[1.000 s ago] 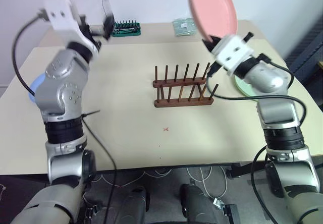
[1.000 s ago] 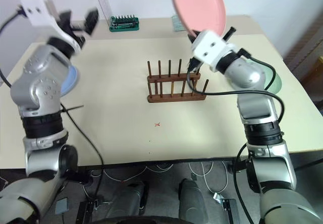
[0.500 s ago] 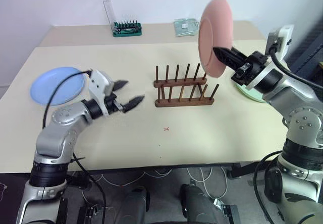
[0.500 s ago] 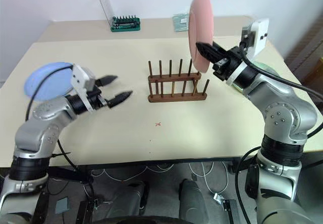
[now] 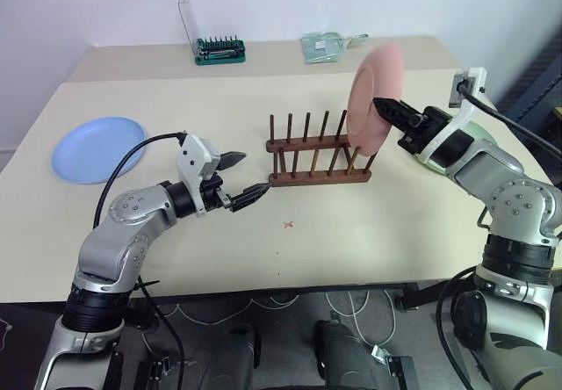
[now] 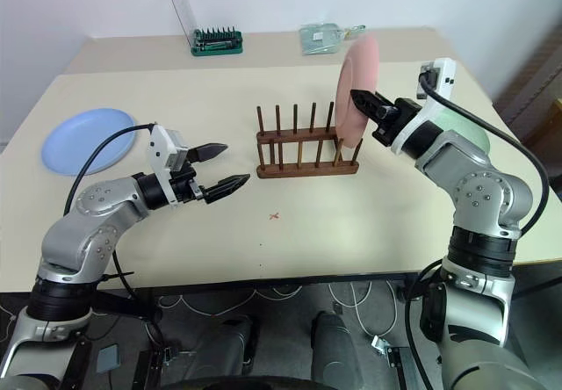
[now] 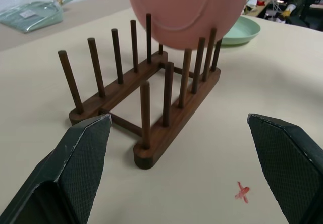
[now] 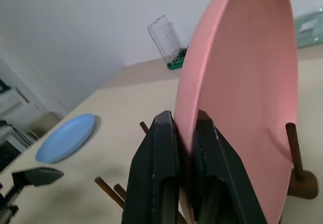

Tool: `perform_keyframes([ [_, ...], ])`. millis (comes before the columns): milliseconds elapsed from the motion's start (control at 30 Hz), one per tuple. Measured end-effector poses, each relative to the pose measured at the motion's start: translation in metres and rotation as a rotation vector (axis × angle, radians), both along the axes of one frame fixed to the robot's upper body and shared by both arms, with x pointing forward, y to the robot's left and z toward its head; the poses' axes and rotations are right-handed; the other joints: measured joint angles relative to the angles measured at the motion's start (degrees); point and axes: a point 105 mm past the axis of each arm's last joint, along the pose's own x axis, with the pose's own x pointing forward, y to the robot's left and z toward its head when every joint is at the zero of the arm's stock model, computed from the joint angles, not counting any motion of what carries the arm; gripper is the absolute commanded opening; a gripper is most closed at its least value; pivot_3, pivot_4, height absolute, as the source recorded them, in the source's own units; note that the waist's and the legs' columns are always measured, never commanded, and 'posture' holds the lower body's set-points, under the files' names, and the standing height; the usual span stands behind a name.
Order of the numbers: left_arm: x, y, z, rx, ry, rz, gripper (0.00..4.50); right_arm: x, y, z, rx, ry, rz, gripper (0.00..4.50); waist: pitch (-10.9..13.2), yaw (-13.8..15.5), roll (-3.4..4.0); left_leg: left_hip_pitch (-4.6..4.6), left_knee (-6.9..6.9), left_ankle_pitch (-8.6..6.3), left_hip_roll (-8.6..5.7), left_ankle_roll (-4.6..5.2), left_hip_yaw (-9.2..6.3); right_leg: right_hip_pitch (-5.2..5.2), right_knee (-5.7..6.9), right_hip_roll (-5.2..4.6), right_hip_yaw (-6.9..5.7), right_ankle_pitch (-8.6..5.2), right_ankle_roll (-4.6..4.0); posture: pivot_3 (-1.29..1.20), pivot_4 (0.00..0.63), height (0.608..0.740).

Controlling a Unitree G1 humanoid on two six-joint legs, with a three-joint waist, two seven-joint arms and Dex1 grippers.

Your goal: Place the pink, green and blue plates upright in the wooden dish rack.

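Right gripper (image 8: 184, 178): you have it clamped on the rim of the pink plate (image 5: 373, 100), one finger on each face, at 3 o'clock of the rack.
Pink plate: it stands on edge, lower rim down among the pegs at the 3 o'clock end of the rack (image 5: 318, 155); whether it is fully seated I cannot tell.
Left gripper (image 5: 241, 176): fingers spread wide apart, holding nothing, hovering just off the rack's 9 o'clock end and pointing at it.
Blue plate (image 5: 97, 148): flat on the desk (image 5: 219, 91), well apart at 9 o'clock.
Green plate (image 7: 240, 31): flat on the desk at 3 o'clock, behind your right arm.
Handling: the plates look light, stiff and smooth, so likely slippery; take them by the rim with a finger on each face. The flat ones give you little edge to get under.
Views: your right wrist view shows the pinch on the rim up close; the left wrist view shows the plate's lower edge between the pegs and a red cross mark (image 7: 241, 191).
Far edge: a green tool holder (image 5: 220, 50) at 12 o'clock.
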Motion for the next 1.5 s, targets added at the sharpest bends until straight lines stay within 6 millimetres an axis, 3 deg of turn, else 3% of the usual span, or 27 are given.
perform_keyframes([
  [167, -0.001, -0.002, -0.001, -0.003, 0.003, -0.001, 4.50, 0.002, -0.004, 0.004, -0.007, -0.024, -0.028, 4.10, 0.0, 0.0, 0.00, 0.00, 0.01, 0.00, 0.00, 0.00, 0.01, 0.00, 0.00, 0.00, 0.00, 0.00, 0.00, 0.00, 0.150, 0.740],
  [333, -0.004, -0.010, -0.003, -0.004, 0.015, -0.022, 4.50, 0.003, -0.029, 0.022, -0.070, -0.141, -0.168, 4.10, 0.0, 0.1, 0.01, -0.01, 0.02, 0.00, -0.01, 0.00, 0.02, 0.00, -0.01, -0.01, 0.00, 0.00, 0.01, 0.00, 0.150, 0.740],
  [467, -0.006, -0.017, -0.005, -0.012, 0.021, -0.040, 4.50, -0.005, -0.080, 0.033, -0.178, -0.192, -0.358, 4.10, 0.0, 0.3, -0.01, -0.01, 0.06, -0.02, -0.02, 0.03, 0.02, 0.10, -0.06, -0.01, 0.00, 0.00, 0.01, 0.00, 0.150, 0.740],
  [533, -0.008, -0.023, -0.007, -0.014, 0.028, -0.061, 4.50, -0.006, -0.106, 0.017, -0.295, -0.144, -0.450, 4.10, 0.0, 0.3, 0.00, 0.02, 0.05, -0.02, -0.02, 0.04, 0.04, 0.12, -0.07, -0.01, 0.00, 0.00, 0.01, 0.00, 0.150, 0.740],
  [600, -0.009, -0.028, -0.009, -0.016, 0.036, -0.082, 4.50, -0.006, -0.117, -0.010, -0.470, -0.076, -0.479, 4.10, 0.0, 0.0, 0.03, 0.04, 0.04, -0.02, 0.00, 0.04, 0.08, 0.12, -0.05, -0.01, 0.00, -0.01, 0.01, 0.00, 0.150, 0.740],
  [667, -0.009, -0.032, -0.008, -0.013, 0.032, -0.100, 4.50, -0.005, -0.119, -0.039, -0.632, -0.016, -0.455, 4.10, 0.0, -0.5, 0.09, 0.10, 0.02, -0.02, 0.04, 0.04, 0.16, 0.11, -0.04, 0.00, 0.03, -0.01, 0.01, 0.00, 0.150, 0.740],
  [833, -0.009, -0.043, -0.004, -0.017, 0.023, -0.141, 4.50, 0.003, -0.119, -0.080, -1.021, 0.006, -0.393, 4.10, 0.0, -0.5, 0.33, 0.11, 0.08, -0.02, 0.03, 0.04, 0.22, 0.12, -0.04, 0.00, 0.07, -0.01, 0.02, 0.00, 0.150, 0.740],
  [933, -0.008, -0.043, -0.005, -0.018, 0.030, -0.139, 4.50, 0.008, -0.129, -0.116, -1.253, 0.046, -0.350, 4.10, 0.0, -0.2, 0.33, 0.09, 0.10, -0.02, 0.01, 0.04, 0.23, 0.13, -0.05, -0.01, 0.07, -0.01, 0.02, 0.00, 0.150, 0.740],
  [967, -0.007, -0.043, -0.006, -0.019, 0.031, -0.138, 4.50, 0.009, -0.132, -0.124, -1.291, 0.056, -0.341, 4.10, 0.0, -0.2, 0.35, 0.09, 0.09, -0.02, 0.02, 0.04, 0.22, 0.12, -0.05, -0.01, 0.07, -0.01, 0.01, 0.00, 0.150, 0.740],
  [1033, -0.007, -0.043, -0.007, -0.022, 0.035, -0.136, 4.50, 0.017, -0.135, -0.121, -1.340, 0.025, -0.349, 4.10, 0.0, -0.3, 0.35, 0.10, 0.12, -0.02, 0.01, 0.04, 0.25, 0.14, -0.07, -0.02, 0.10, -0.01, 0.01, 0.00, 0.150, 0.740],
  [1133, -0.007, -0.043, -0.008, -0.023, 0.038, -0.133, 4.50, 0.025, -0.149, -0.121, -1.360, 0.049, -0.388, 3.29, 0.0, -0.2, 0.34, 0.11, 0.12, -0.02, 0.02, 0.04, 0.22, 0.16, -0.07, -0.01, 0.09, -0.01, 0.01, 0.00, 0.150, 0.740],
  [1333, -0.007, -0.041, -0.010, -0.024, 0.044, -0.111, 4.50, 0.027, -0.159, -0.134, -1.404, 0.069, -0.407, 0.22, 0.0, 0.1, 0.34, 0.10, 0.13, -0.02, -0.01, 0.04, 0.18, 0.20, -0.09, -0.02, 0.10, 0.00, 0.01, 0.00, 0.150, 0.740],
  [1367, -0.007, -0.041, -0.011, -0.024, 0.045, -0.109, 4.50, 0.028, -0.158, -0.135, -1.404, 0.064, -0.408, 0.04, 0.0, 0.1, 0.34, 0.10, 0.13, -0.02, -0.02, 0.03, 0.19, 0.20, -0.09, -0.02, 0.10, 0.00, 0.01, 0.00, 0.150, 0.740],
  [1500, -0.006, -0.041, -0.011, -0.024, 0.046, -0.105, 4.50, 0.029, -0.159, -0.132, -1.413, 0.041, -0.435, 0.04, 0.0, -0.1, 0.34, 0.11, 0.12, -0.01, -0.01, 0.03, 0.18, 0.20, -0.08, -0.01, 0.10, 0.00, 0.01, 0.00, 0.150, 0.740],
])
